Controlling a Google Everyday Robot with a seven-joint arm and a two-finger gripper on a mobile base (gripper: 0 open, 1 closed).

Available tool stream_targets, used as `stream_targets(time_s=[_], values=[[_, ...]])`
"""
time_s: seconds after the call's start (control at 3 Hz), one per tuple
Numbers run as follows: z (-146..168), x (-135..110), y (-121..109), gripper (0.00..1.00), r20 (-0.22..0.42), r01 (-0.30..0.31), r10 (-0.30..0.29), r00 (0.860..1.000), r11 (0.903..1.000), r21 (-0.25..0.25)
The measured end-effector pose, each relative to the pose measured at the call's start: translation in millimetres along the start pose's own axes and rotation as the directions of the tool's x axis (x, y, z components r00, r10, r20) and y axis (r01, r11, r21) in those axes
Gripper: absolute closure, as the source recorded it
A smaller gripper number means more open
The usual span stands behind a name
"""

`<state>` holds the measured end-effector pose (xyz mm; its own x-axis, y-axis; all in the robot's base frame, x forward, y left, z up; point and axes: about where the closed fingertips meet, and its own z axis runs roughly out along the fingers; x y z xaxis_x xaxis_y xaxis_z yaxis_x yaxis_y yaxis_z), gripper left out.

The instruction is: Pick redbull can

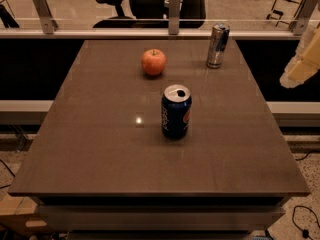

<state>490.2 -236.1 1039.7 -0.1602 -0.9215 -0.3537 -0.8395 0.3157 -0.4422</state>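
**Slim silver can stands far on the table, gripper off the right edge**

The table [100,149] has a flat, dark brown top with a fine grain and a soft shine. A small bright spot of light lies on it just left of the blue can [176,111]. This blue can stands upright near the middle of the top. It is a wide metal cylinder, dark blue, with a silver lid and an open drinking hole. On its side it has a round red and white mark and pale letters running downward, which I cannot read.

The redbull can [218,45] is behind the blue can and a little to its right, well apart from it, close to the far edge of the table. It is upright, tall and slim, of silver metal with blue patches and a small red mark. No writing on it can be read.

The apple [153,62] is behind the blue can and slightly to its left. It is round, smooth, and red-orange with a short stem.

The gripper [295,71] is far to the right of the blue can, beyond the table's right edge and above floor level. It looks pale cream and smooth, like plastic. It holds nothing, but whether it is wide or narrow I cannot tell.

Far behind the blue can, past a pale metal rail [100,33], stands a black office chair [145,4].
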Motion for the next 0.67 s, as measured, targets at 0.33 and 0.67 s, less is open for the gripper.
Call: stream_targets(time_s=[0.33,0.67], values=[[0.2,3.8,-23.5,0.0,0.079,-0.02,0.017,0.997,0.9991,0.038],[15.1,10.4,-33.7,0.0,0.146,-0.064,0.058,0.988,0.9971,0.04]])
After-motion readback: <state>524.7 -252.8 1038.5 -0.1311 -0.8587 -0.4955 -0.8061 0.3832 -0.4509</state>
